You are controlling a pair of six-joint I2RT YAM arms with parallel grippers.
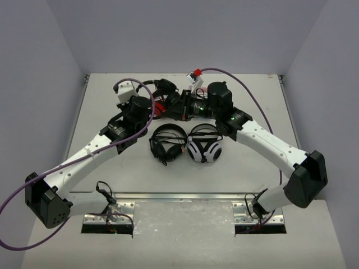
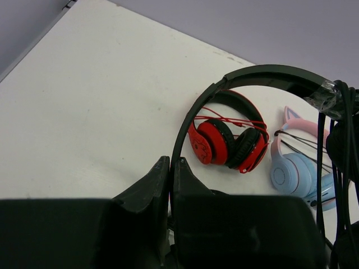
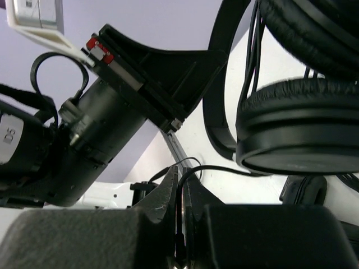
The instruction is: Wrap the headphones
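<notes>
Headphones, black, arched band: band is pinched by left gripper, thin black cable is nipped by right gripper. Cable should be held taut and laid in even turns.

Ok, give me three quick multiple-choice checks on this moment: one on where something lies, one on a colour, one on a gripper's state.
1. Where do the red-and-black headphones lie?
A on the table, beside the cat-ear headphones
B in a gripper
C on an arm's base

2. What colour are the cat-ear headphones?
A green
B pink and light blue
C yellow

3. What is the right gripper doing?
A open over bare table
B shut on an ear cup
C shut on the cable

Answers:
1 A: the left wrist view shows the two pairs lying side by side on the tabletop.
2 B: it has a pink band and ears and light blue cups.
3 C: its fingers pinch the thin black cable, while the left gripper clamps the headband.
</notes>
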